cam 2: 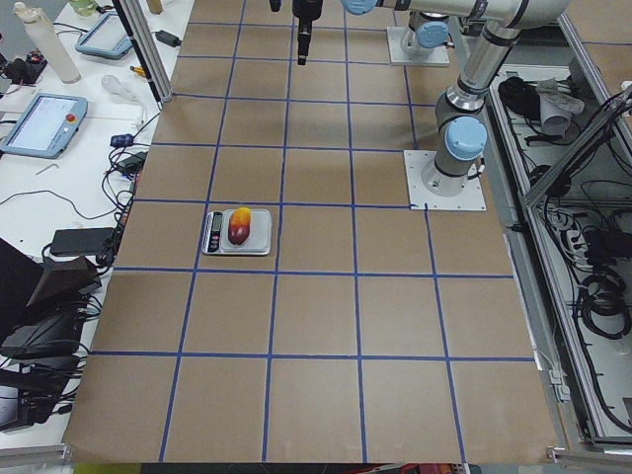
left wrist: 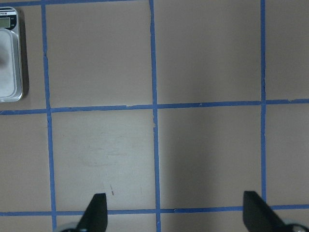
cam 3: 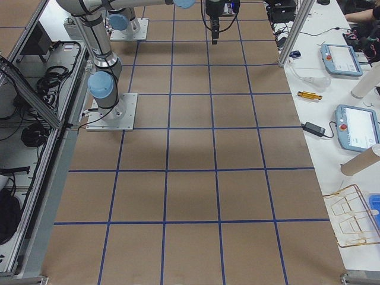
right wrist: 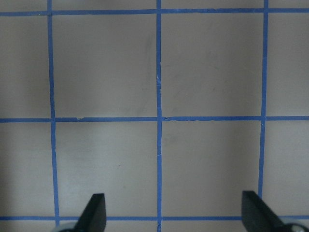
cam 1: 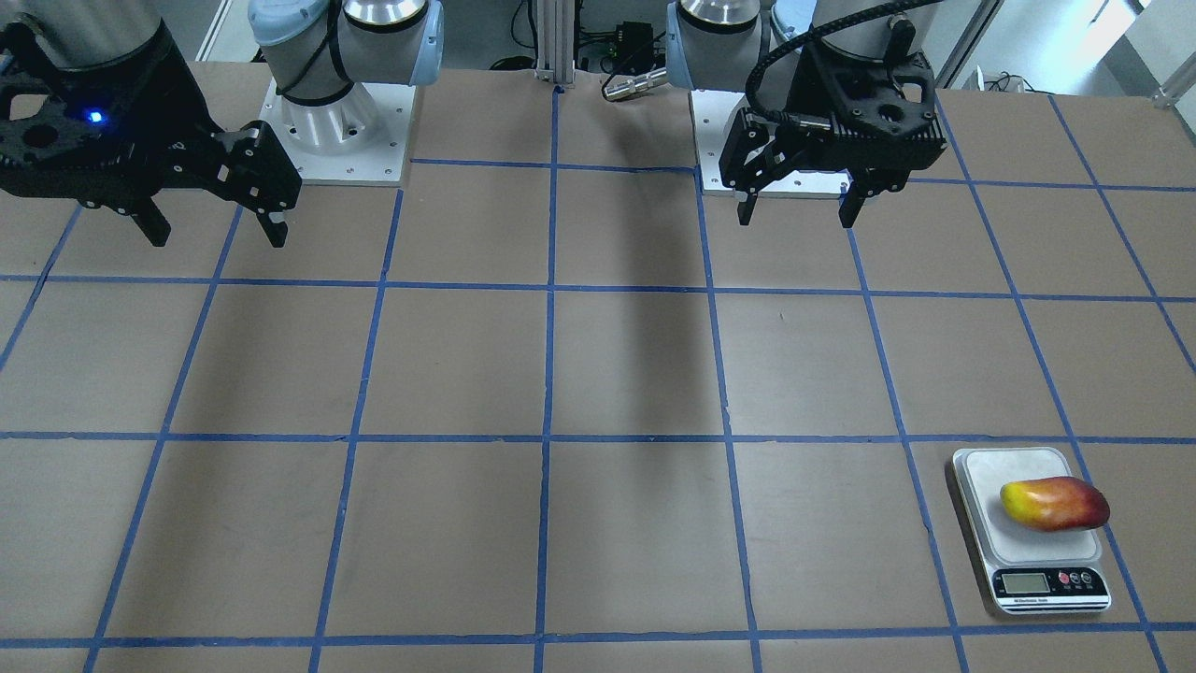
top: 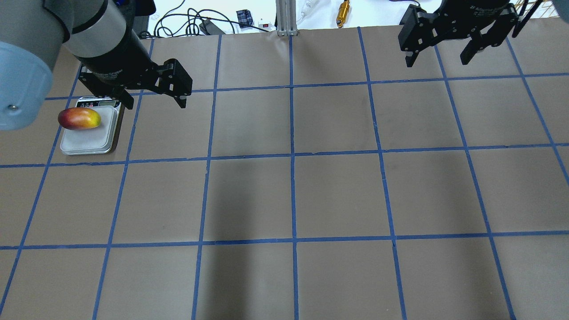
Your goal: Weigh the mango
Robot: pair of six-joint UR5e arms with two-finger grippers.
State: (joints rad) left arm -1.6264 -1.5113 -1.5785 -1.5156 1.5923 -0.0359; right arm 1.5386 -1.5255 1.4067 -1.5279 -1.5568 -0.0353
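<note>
The mango (cam 1: pixel 1054 504), yellow at one end and red-orange at the other, lies on its side on the white platform of the small digital scale (cam 1: pixel 989 523). It also shows in the overhead view (top: pixel 79 118) and the exterior left view (cam 2: pixel 239 226). My left gripper (top: pixel 155 105) is open and empty, raised above the table just to the right of the scale (top: pixel 89 140). In its wrist view (left wrist: pixel 176 215) only the scale's edge (left wrist: pixel 8 63) shows; the mango is out of frame. My right gripper (top: pixel 436 62) is open and empty, far from the scale, and also shows in the front view (cam 1: pixel 218 238).
The brown tabletop carries a grid of blue tape (top: pixel 292 155). The two arm bases (cam 1: pixel 336 140) (cam 1: pixel 775 168) stand at the robot's side. Cables and a brass tool (top: pixel 343 11) lie beyond the far edge. Teach pendants (cam 3: pixel 350 59) lie on the side bench.
</note>
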